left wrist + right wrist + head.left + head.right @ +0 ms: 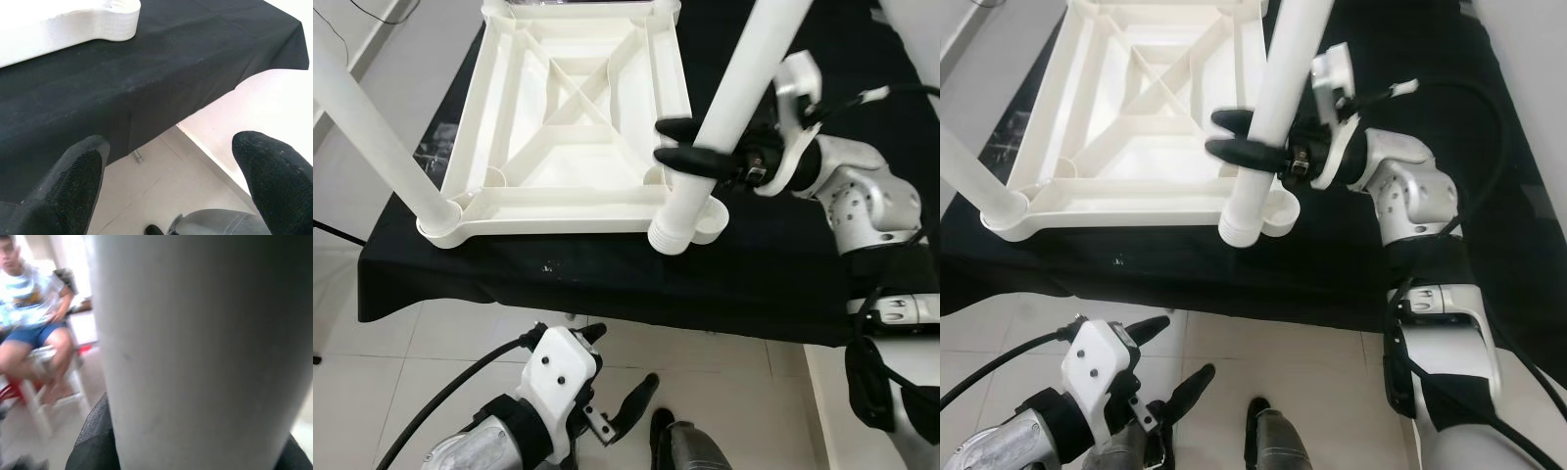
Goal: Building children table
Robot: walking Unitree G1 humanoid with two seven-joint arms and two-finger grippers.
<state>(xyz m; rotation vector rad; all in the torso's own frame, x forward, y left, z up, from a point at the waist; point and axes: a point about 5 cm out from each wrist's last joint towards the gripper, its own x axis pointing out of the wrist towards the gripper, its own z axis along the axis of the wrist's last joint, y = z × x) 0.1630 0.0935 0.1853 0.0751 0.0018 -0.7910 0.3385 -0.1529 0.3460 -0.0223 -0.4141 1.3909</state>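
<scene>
**Table leg held at the corner socket**

An upturned white tabletop (573, 117) is laid on a desk (607, 279) draped in black cloth, its ribbed underside facing up so that the corner sockets are open to receive legs. One white leg (372, 137) is already seated in the near-left corner socket and slants up and away towards the robot's left.

A second table leg (729, 117) is clamped by the right hand (690, 147), whose two black fingers are closed around the tube low down, not far above its ribbed end. That ribbed end is held just beside the near-right corner socket (710, 220), slightly to its front, and is not yet seated in it. The leg is tilted, so it is judged that it must be brought upright and shifted over the socket before it is pressed or twisted home. The low grip is probably chosen to give good control of the tip. In the right wrist view the leg is seen very close, with a seated person blurred in the background.

The left hand (612, 392) is held in front of the desk edge, over the tiled floor (440, 343), with its fingers spread apart and nothing between them. It is idle for the moment.
</scene>
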